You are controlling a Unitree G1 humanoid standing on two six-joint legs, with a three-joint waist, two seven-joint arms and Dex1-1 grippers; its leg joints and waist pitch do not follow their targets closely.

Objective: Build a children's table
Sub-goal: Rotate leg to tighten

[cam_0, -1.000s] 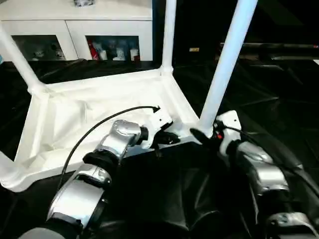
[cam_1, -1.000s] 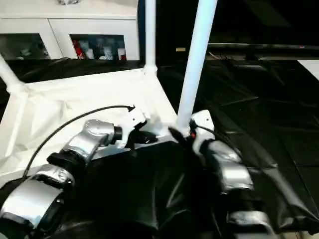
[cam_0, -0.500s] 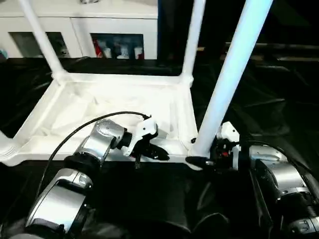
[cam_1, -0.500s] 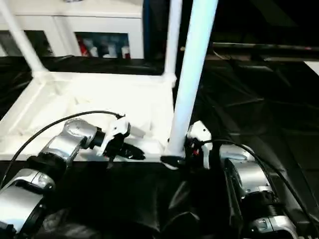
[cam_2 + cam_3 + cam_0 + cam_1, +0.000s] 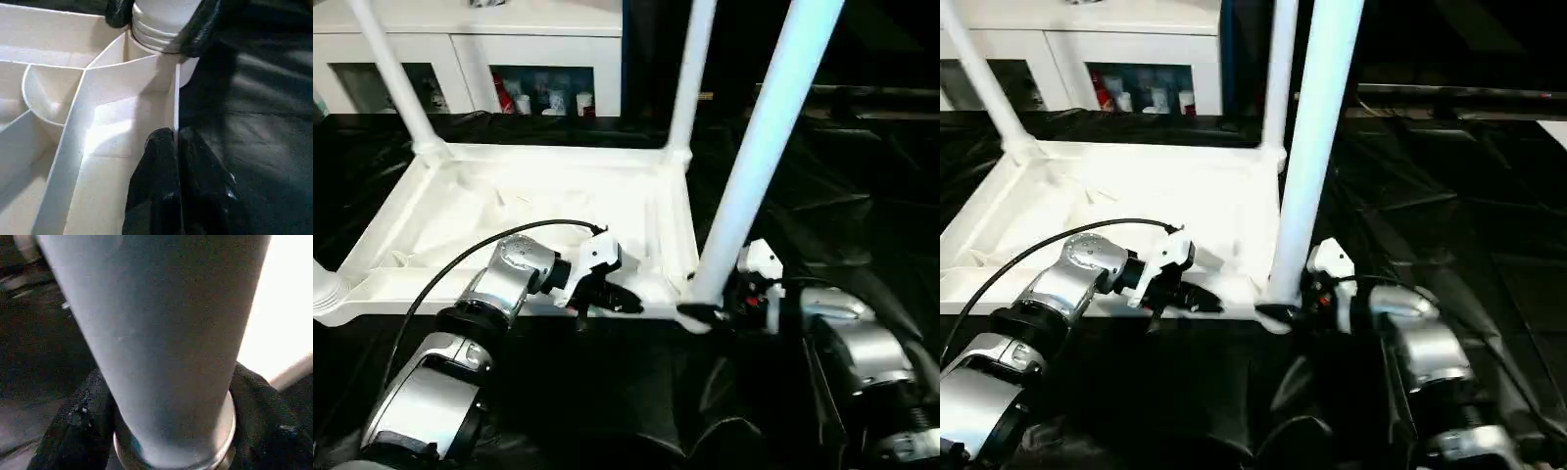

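The white tabletop [image 5: 509,201] lies upside down on black sheeting, ribbed underside up. Three white legs stand in its corner sockets: near right [image 5: 764,147], far right [image 5: 690,78] and far left [image 5: 391,73]. My left gripper [image 5: 612,299] is shut on the thin near rim [image 5: 176,98], its fingers [image 5: 161,161] pinching that wall a short way from the near right corner. My right gripper [image 5: 705,304] reaches in from the right. Its black fingers [image 5: 83,421] hug the base of the near right leg [image 5: 161,333] on both sides, just above the socket collar.
A white cabinet [image 5: 470,44] with glass doors and small items inside stands behind the table. Crinkled black sheeting [image 5: 862,196] covers the surface all round. A black cable [image 5: 460,264] loops over my left forearm. The tabletop's near left corner [image 5: 325,294] sits at the picture's edge.
The tabletop has turned, so its near rim now sits level in the picture. My right fingers have drawn in against the leg's base. My left gripper keeps its pinch on the rim.
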